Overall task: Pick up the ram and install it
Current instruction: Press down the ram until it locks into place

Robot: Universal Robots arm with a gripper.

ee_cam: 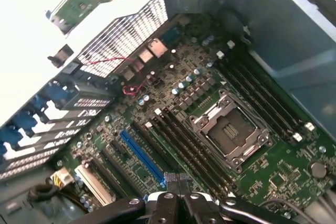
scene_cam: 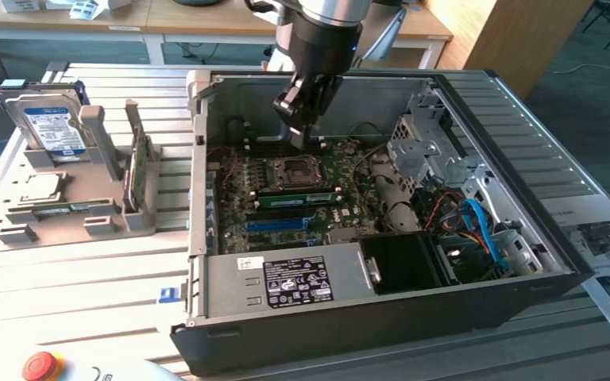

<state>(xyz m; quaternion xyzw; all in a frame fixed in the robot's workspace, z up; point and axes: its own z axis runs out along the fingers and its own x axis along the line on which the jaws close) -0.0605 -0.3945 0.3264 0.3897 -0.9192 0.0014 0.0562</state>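
Seating step, judged from layout: item entry follows.

- Gripper [scene_cam: 303,141]: fingers pressed together, holding nothing. It hangs inside the open computer case [scene_cam: 390,317], above the far edge of the CPU socket [scene_cam: 289,168]. In the wrist view the closed tips [ee_cam: 178,181] sit over the long dark memory slots between the blue slot [ee_cam: 140,153] and the socket [ee_cam: 231,129].
- Ram [scene_cam: 299,196]: narrow green stick lying along the slots just beside the CPU socket, on the side nearer the blue slot [scene_cam: 279,224]. It is apart from the gripper. Whether it is fully home in its slot cannot be told.
- Holder rack [scene_cam: 125,222]: on the exterior view's left, well apart from the case; carries the hard drive [scene_cam: 51,127] and the upright expansion card [scene_cam: 136,163].

Handling note (judgement): closed fingers suit a downward push on the stick's top edge. The push should be square to the motherboard [ee_cam: 283,177], centred on the stick or shared between both ends, so it does not rock in the slot. Keep the tips off the open socket and clear of the red wire [ee_cam: 131,88].
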